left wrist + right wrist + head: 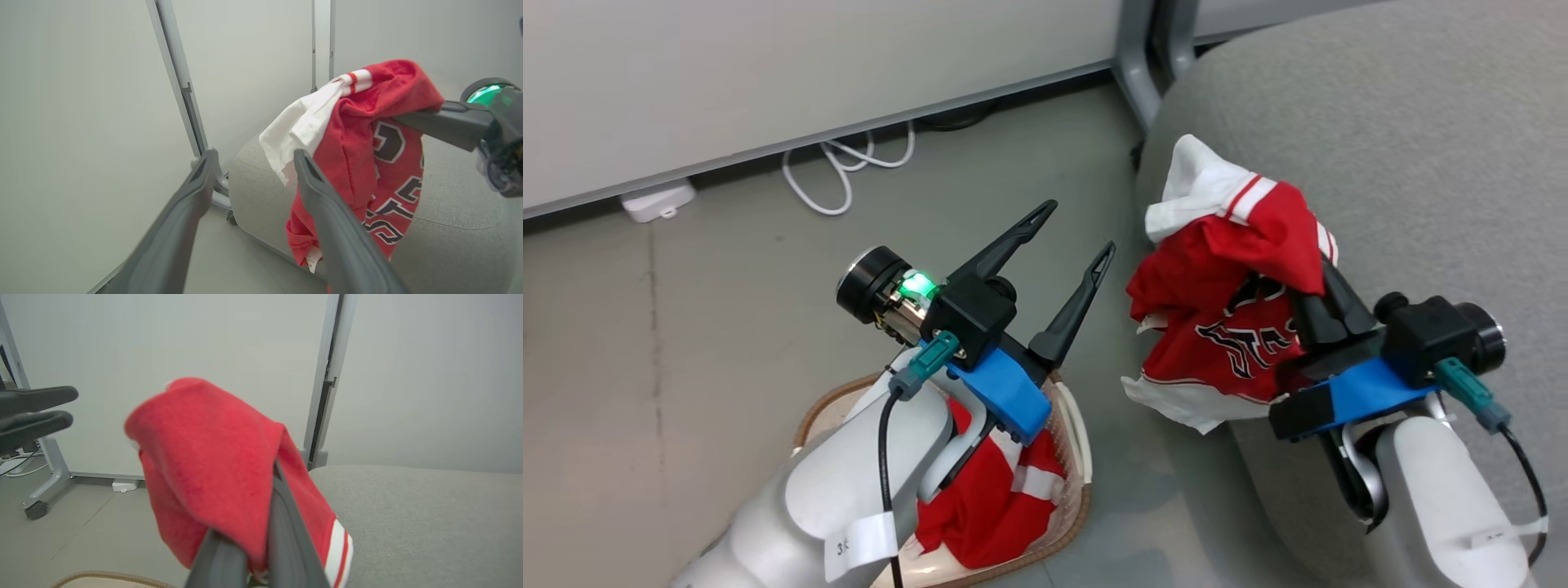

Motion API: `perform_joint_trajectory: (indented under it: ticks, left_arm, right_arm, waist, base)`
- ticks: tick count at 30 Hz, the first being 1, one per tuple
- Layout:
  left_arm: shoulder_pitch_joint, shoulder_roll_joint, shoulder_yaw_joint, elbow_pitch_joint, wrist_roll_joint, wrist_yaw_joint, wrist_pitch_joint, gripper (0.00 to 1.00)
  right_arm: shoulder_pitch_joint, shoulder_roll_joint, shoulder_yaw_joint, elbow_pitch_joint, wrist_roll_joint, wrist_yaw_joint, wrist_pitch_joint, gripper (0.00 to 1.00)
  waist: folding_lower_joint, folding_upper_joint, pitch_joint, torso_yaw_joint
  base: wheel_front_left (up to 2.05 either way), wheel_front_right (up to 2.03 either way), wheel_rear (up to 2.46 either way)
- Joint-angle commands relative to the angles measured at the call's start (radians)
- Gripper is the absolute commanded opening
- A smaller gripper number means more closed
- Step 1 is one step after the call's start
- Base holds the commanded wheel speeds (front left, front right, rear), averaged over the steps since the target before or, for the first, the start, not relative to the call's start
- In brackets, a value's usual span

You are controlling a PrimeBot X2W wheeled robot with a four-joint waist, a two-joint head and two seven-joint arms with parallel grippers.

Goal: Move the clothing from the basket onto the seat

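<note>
R gripper (pixel 1323 298) clamped on printed red garment (pixel 1225 286), over seat (pixel 1421 163) edge, 3 o'clock. L gripper (pixel 1080 226) spread, empty, above basket (pixel 810 415), 7 o'clock; 2nd garment (pixel 996 498) inside.

- left gripper (pixel 1081 224): fingers spread wide, nothing between them, pointing up and right in head view
- left forearm (pixel 849 482): pale, rises from lower left; green light (pixel 918 285) lit at wrist
- right gripper (pixel 1327 298): fingers pressed together, pinching red garment (pixel 1217 302); tips hidden under cloth
- right forearm (pixel 1437 498): pale, comes up from lower right, gripper pointing up-left
- grippers near each other, not touching
</note>
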Motion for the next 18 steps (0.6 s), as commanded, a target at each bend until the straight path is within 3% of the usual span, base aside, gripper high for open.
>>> perform_joint_trajectory:
  ticks: [1,11,18]
  left_arm:
    - [0.009,-0.001,0.002,-0.007,0.011,0.000,-0.005,1.00]
    - [0.028,-0.018,-0.021,-0.002,0.039,-0.024,-0.005,1.00]
    - [0.037,-0.034,-0.026,0.008,0.049,-0.033,-0.005,1.00]
  right_arm:
    - [0.013,-0.003,-0.015,-0.012,0.000,0.000,-0.004,0.00]
    - [0.097,0.015,-0.116,-0.064,0.008,0.000,-0.004,0.00]
    - [0.149,0.025,-0.145,-0.086,0.013,0.000,-0.004,0.00]
  waist:
    - [-0.0001,0.0000,0.015,-0.039]
    - [-0.0001,0.0000,0.026,-0.144]
    - [-0.0001,0.0000,0.028,-0.170]
  base:
    - [0.00,0.00,0.00]
    - [0.00,0.00,0.00]
    - [0.00,0.00,0.00]
